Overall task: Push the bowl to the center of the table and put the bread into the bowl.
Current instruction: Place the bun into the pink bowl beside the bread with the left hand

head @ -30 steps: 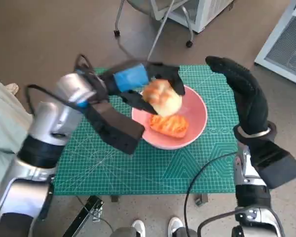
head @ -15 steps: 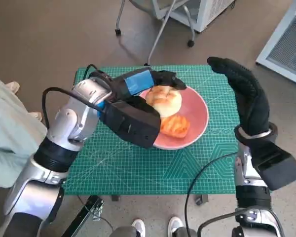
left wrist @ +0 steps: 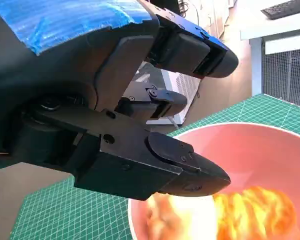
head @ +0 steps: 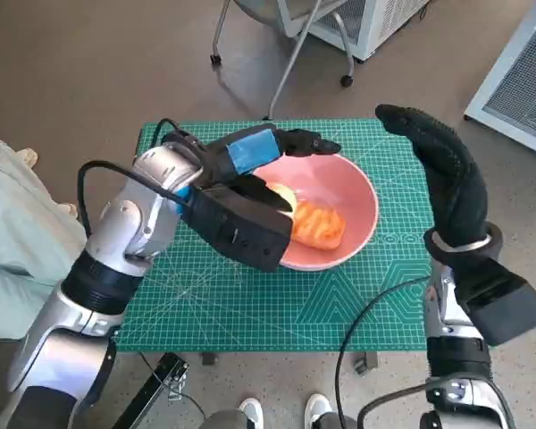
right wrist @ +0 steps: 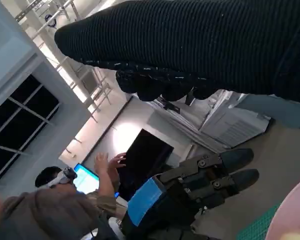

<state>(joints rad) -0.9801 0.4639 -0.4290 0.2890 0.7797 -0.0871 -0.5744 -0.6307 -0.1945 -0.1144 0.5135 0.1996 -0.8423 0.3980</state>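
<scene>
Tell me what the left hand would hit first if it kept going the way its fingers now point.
Probably nothing close: the left hand has its fingers stretched over the far rim of the pink bowl, pointing across the table toward the right hand. Height is unclear, so it might pass clear.

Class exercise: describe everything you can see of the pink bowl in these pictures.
The pink bowl is round, smooth and glossy, perhaps plastic or ceramic. It stands upright on the green cutting mat, near the middle. Two pieces of bread lie inside it. The left hand hovers over its rim, open; contact cannot be told.
</scene>
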